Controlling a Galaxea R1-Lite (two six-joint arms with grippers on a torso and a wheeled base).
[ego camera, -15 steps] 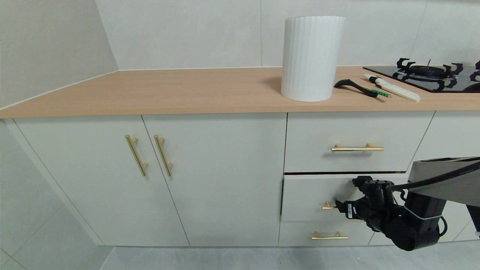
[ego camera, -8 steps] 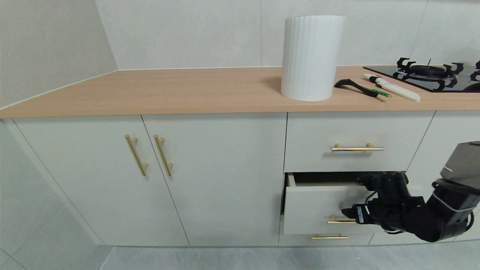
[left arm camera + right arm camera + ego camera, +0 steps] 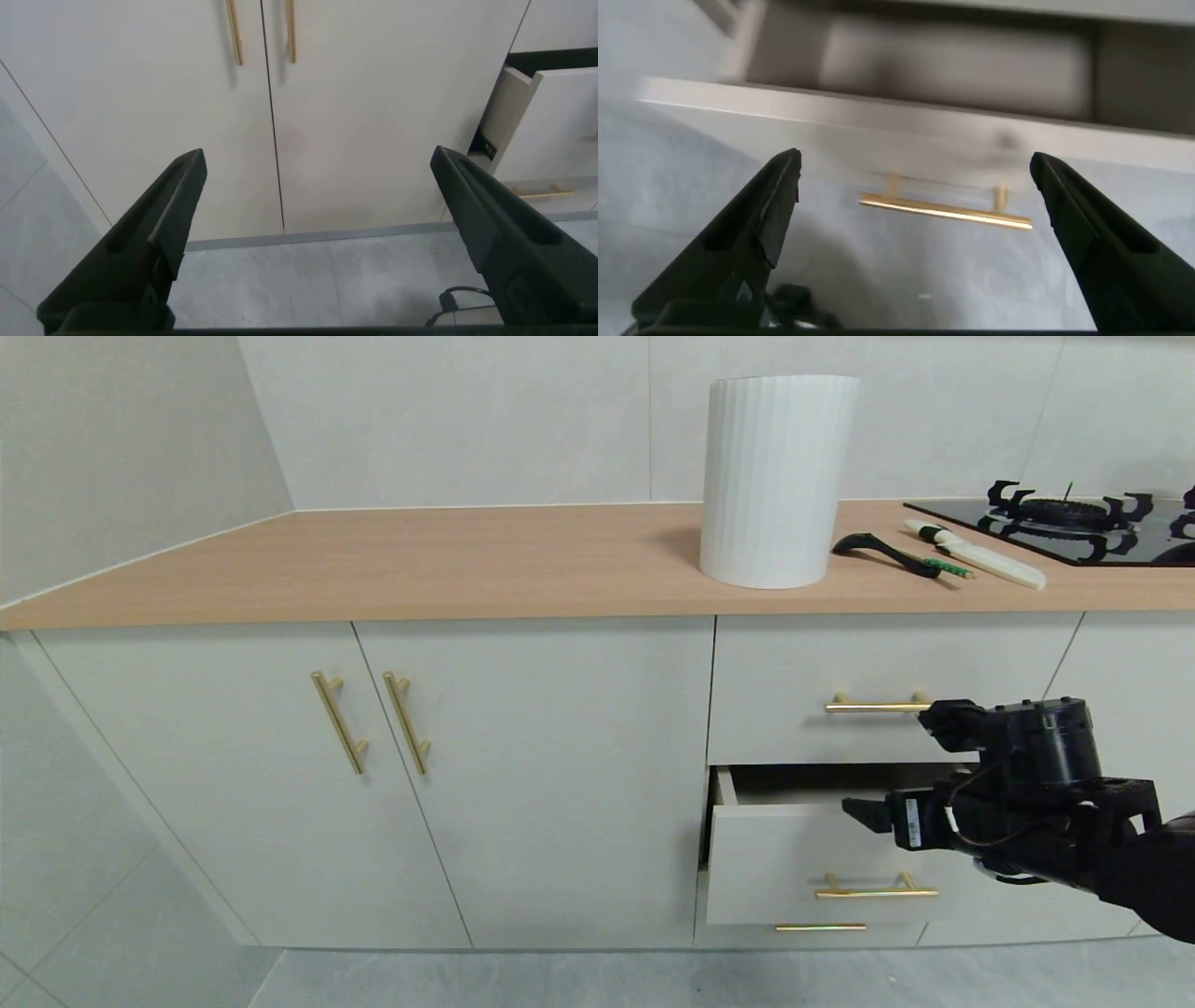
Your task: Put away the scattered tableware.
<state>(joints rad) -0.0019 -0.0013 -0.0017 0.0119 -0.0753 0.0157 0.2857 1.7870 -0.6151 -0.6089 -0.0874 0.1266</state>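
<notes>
- Found the black ladle lying on the wooden countertop, just beside the white ribbed container, at its four o'clock.
- Found the white knife at the ladle's three o'clock, with a thin green-handled utensil lying between the two; could not tell what kind.
- Noted the hob at the knife's one o'clock.
- Saw the middle drawer standing partly pulled out, at six o'clock from the tableware, with its brass handle untouched.
- Saw the right gripper in front of that drawer, at the handle's twelve o'clock, fingers spread wide and gripping nothing.
- Saw the left gripper low near the floor, fingers likewise wide apart and empty, facing the cabinet doors at the drawer's nine o'clock.
</notes>
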